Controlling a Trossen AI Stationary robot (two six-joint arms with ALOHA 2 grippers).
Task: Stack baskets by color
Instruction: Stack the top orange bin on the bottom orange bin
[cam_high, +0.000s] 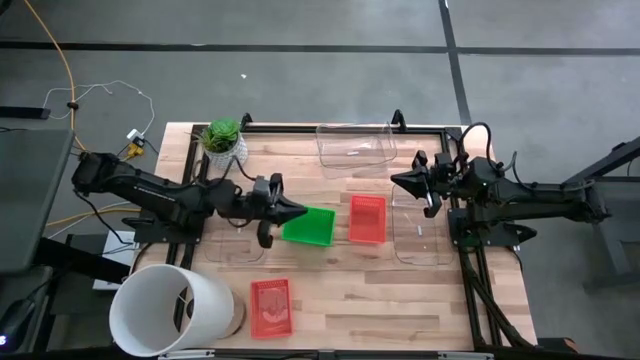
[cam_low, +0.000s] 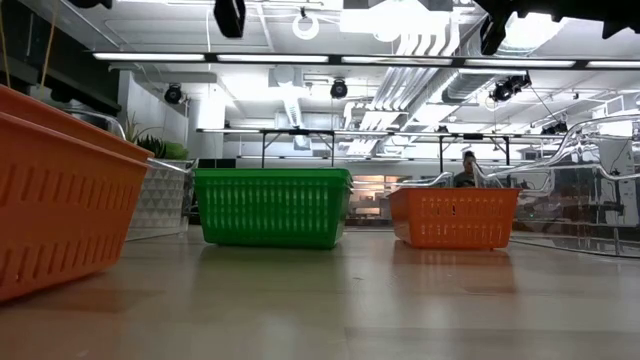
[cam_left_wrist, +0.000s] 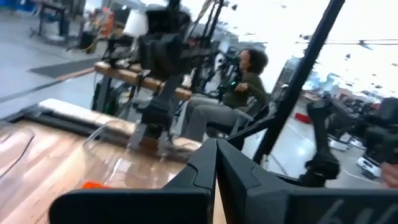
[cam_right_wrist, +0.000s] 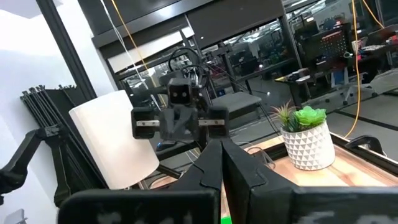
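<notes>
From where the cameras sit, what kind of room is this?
Probably a robotics lab or workshop: exposed ceiling ducts and strip lights, more framed workbenches behind the wooden table, and a person seated among the equipment.

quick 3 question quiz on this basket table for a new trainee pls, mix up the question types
1. True or false: the green basket is already stacked inside a red basket.
2. How many red baskets are on the table? A) one B) two C) three
3. Which gripper is nearer to the green basket?

Key
1. False; it sits alone on the wood, with the left gripper shut high above the table.
2. B: one red basket mid-table, another red basket near the white bucket.
3. The left gripper; the right gripper, also shut, is over by the clear baskets.
</notes>
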